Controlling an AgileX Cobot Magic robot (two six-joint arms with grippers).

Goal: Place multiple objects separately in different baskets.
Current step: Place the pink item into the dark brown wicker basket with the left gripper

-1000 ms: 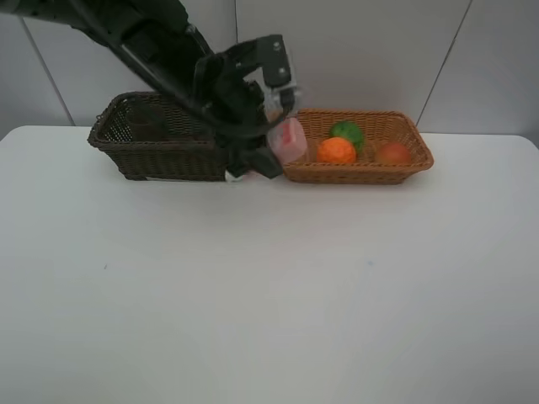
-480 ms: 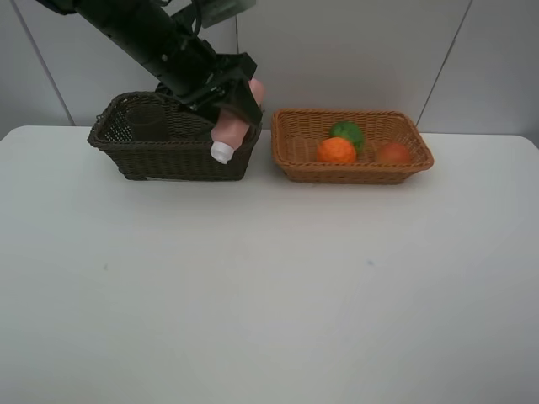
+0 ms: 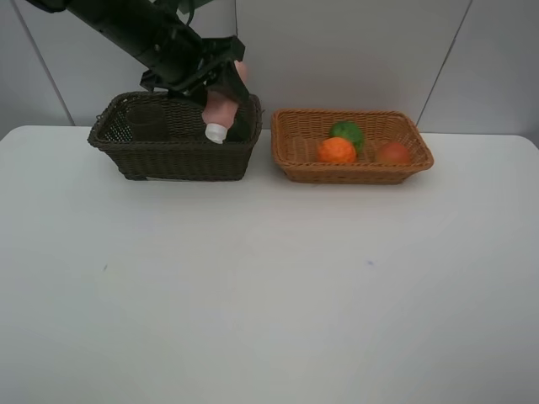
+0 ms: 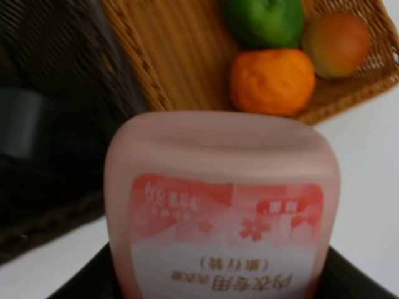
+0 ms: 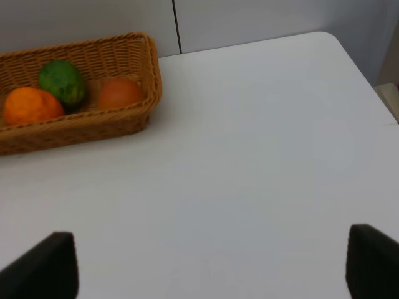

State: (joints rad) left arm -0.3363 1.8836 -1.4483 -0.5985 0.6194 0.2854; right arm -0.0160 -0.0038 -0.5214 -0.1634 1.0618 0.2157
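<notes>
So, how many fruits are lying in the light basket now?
3, all in the tan wicker basket: the orange at the front, the green fruit behind it, the red-orange fruit toward the right end. Nothing seems hidden.

The pink white-capped bottle [image 3: 221,108] sits clamped between the left gripper's [image 3: 226,94] jaws, tilted cap-down over the right end of the dark brown basket [image 3: 173,156]. A dark grey shape lies inside that basket, too dim to identify. Beyond the jaws, the light tan basket [image 3: 354,171] holds the orange [image 3: 336,151], green fruit [image 3: 347,131] and red-orange fruit [image 3: 392,152], close together.
</notes>
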